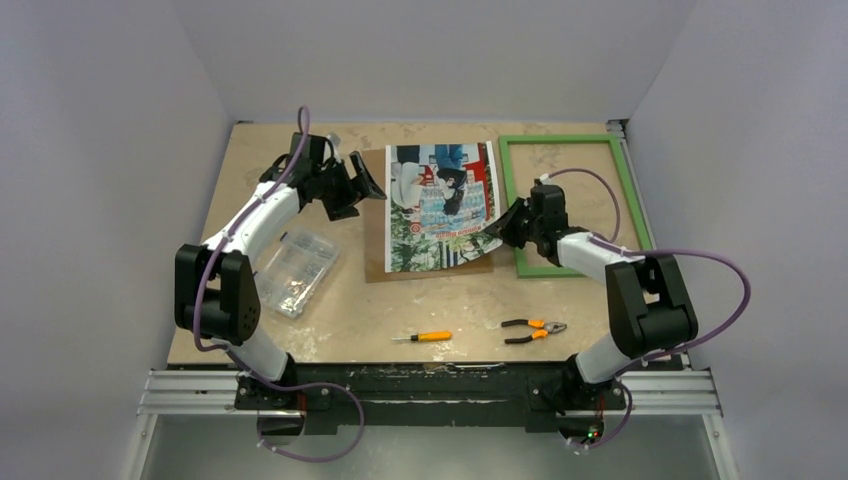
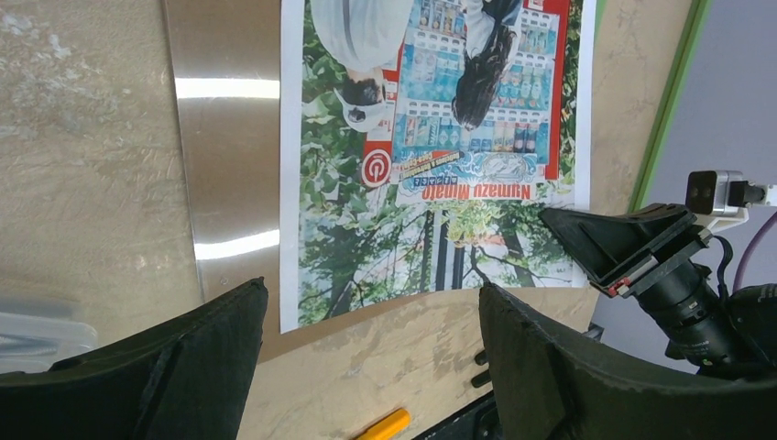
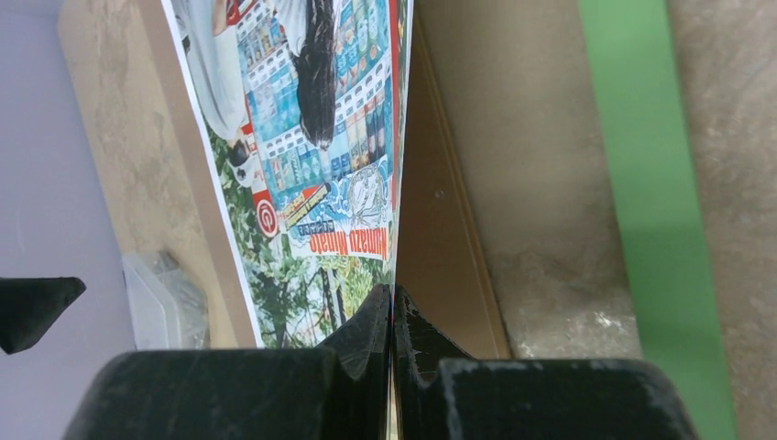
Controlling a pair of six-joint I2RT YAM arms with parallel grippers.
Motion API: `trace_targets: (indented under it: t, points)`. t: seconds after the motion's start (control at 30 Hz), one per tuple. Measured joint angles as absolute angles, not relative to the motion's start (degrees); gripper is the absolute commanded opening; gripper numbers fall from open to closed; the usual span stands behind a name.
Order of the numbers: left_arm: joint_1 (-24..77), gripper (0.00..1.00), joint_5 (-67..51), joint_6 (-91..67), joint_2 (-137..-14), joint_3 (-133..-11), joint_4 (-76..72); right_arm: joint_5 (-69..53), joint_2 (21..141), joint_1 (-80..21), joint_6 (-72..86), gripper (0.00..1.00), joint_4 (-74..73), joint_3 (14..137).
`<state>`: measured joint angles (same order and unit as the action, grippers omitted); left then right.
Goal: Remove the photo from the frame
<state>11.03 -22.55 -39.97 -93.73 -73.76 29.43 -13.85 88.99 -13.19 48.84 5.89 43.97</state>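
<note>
The photo (image 1: 443,205) is a colourful print of two people, lying over a brown backing board (image 1: 376,245) in mid-table. It also shows in the left wrist view (image 2: 431,137) and the right wrist view (image 3: 302,156). My right gripper (image 1: 503,228) is shut on the photo's right edge and lifts that edge off the board (image 3: 431,229). The green frame (image 1: 627,190) lies flat to the right, with bare table inside it. My left gripper (image 1: 362,188) is open and empty above the board's left edge; its fingers (image 2: 183,367) stand wide apart.
A clear plastic box (image 1: 298,270) of small parts lies left of the board. An orange-handled screwdriver (image 1: 424,337) and pliers (image 1: 534,329) lie near the front edge. White walls close in on the left, back and right.
</note>
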Motion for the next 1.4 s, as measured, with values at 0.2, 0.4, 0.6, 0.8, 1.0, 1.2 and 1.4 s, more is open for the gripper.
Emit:
trace_targets:
  t: [0.2, 0.4, 0.6, 0.8, 1.0, 1.2, 1.4]
  points:
    - [11.03, 0.83, -23.92, -41.06, -93.73, -73.17, 28.77, -15.57, 91.35, -14.20, 48.82, 0.00, 9.82, 44.14]
    - [11.03, 0.83, -24.29, -41.36, -93.73, -73.17, 28.27, -16.60, 94.26, -15.94, 48.80, 0.00, 11.75, 44.40]
    - [11.03, 0.83, -24.73, -41.39, -93.73, -73.17, 28.03, -17.37, 94.50, -17.43, 48.88, 0.00, 13.37, 44.40]
    - [11.03, 0.83, -25.10, -41.41, -93.73, -73.14, 27.88, -17.54, 94.72, -18.00, 49.10, 0.00, 14.98, 44.40]
    - [11.03, 0.83, -25.19, -41.41, -93.73, -73.01, 27.86, -17.56, 96.09, -18.00, 49.10, 0.00, 15.49, 44.40]
    - [11.03, 0.83, -25.36, -41.43, -93.73, -72.73, 27.81, -17.58, 96.31, -18.00, 49.06, 0.00, 15.64, 44.40]
    - [11.03, 0.83, -25.36, -41.45, -93.73, -72.69, 27.83, -17.61, 96.57, -18.00, 48.82, 0.04, 15.49, 44.45]
